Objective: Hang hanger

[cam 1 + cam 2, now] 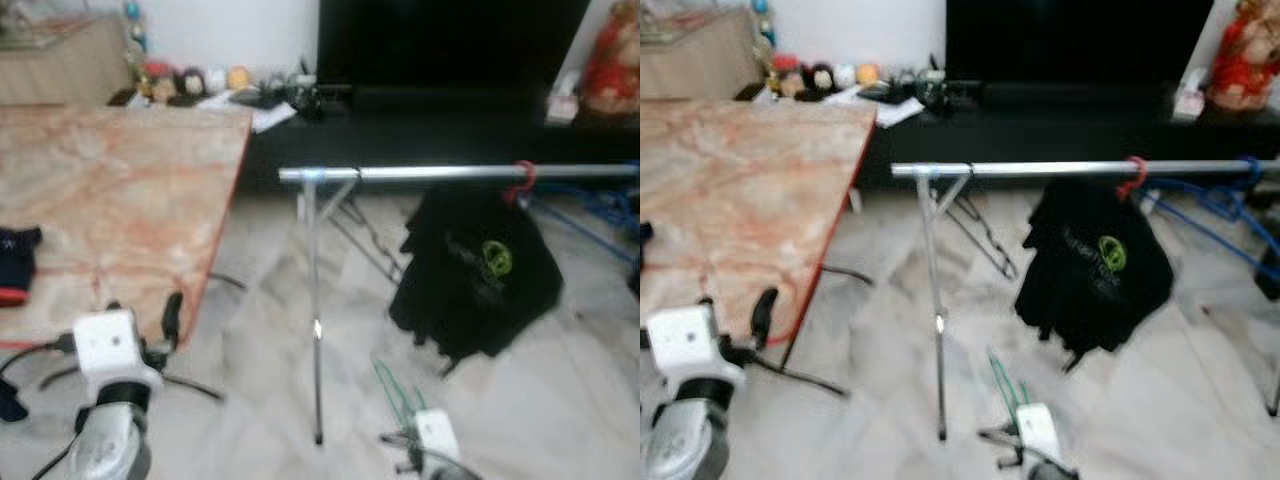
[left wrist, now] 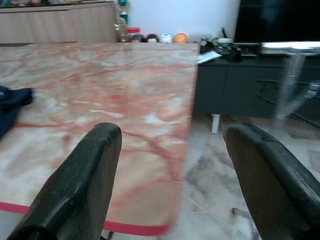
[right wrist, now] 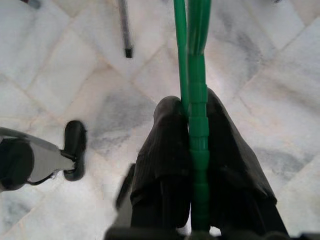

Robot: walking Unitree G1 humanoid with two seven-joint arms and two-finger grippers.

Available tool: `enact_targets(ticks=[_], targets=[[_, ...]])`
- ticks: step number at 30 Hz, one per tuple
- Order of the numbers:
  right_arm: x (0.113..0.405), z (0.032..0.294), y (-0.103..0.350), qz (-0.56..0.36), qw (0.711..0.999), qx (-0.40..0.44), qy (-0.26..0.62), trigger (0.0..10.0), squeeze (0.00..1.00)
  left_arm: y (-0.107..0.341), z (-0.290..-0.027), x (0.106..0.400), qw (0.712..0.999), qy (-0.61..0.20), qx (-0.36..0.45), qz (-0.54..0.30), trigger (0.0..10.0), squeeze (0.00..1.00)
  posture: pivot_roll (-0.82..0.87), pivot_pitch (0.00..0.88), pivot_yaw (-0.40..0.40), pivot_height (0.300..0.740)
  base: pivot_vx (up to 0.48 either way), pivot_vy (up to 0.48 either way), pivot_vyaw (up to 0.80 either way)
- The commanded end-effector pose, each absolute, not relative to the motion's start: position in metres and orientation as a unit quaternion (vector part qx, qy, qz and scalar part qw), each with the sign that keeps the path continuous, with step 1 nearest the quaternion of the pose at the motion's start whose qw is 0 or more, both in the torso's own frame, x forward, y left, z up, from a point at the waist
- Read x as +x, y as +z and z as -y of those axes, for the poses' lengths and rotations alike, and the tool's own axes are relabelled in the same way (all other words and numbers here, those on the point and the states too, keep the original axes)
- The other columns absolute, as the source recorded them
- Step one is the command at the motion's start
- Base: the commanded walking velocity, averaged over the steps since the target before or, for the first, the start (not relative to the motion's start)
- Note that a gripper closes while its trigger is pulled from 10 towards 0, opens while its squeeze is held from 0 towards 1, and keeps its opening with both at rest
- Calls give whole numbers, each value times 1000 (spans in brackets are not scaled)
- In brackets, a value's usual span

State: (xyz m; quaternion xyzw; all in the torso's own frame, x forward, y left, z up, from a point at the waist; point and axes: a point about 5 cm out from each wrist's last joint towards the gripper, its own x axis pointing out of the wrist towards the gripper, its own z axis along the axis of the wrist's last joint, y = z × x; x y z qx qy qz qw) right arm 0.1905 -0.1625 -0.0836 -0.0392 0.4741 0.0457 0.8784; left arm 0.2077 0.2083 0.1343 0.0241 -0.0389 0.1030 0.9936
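the left gripper (image 2: 172, 165) is in the foreground with its two black fingers (image 2: 75, 185) spread wide apart and nothing between them. beyond the fingers lies a table (image 2: 100, 95) with a pink-and-cream marbled top and a red strip along its near edge. a dark blue cloth (image 2: 12, 102) rests on the table near one side. past the table's far corner stands a dark low cabinet (image 2: 240, 87) on a pale marble-tiled floor (image 2: 215, 175). a blurred silver rail (image 2: 290, 47) with a slanted leg crosses in front of the cabinet. small round ornaments (image 2: 155, 37) sit in a row against a white wall (image 2: 185, 15), beside a light wooden sideboard (image 2: 60, 22).
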Motion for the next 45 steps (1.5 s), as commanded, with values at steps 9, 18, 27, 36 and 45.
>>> enact_targets(ticks=[9,18,27,36,45], targets=[[187,170,-85,-474,879,-45,37,10000,0,68,-216,193,989,98,26,-104,10000,0,52,0,27,740,0,0,0],[183,166,-86,-459,887,-34,36,10000,0,-1,-234,174,965,100,36,-242,10000,0,45,0,40,740,0,0,0],[171,160,-92,-468,883,-28,30,10000,0,-59,-247,147,926,106,40,-361,10000,0,60,0,49,740,0,0,0],[170,161,-92,-465,884,-31,36,10000,0,-76,-248,137,906,107,45,-407,10000,0,65,0,9,740,0,0,0],[177,167,-87,-437,899,-15,29,10000,0,-89,-230,137,892,98,23,-441,10000,0,35,0,19,740,0,0,0]])
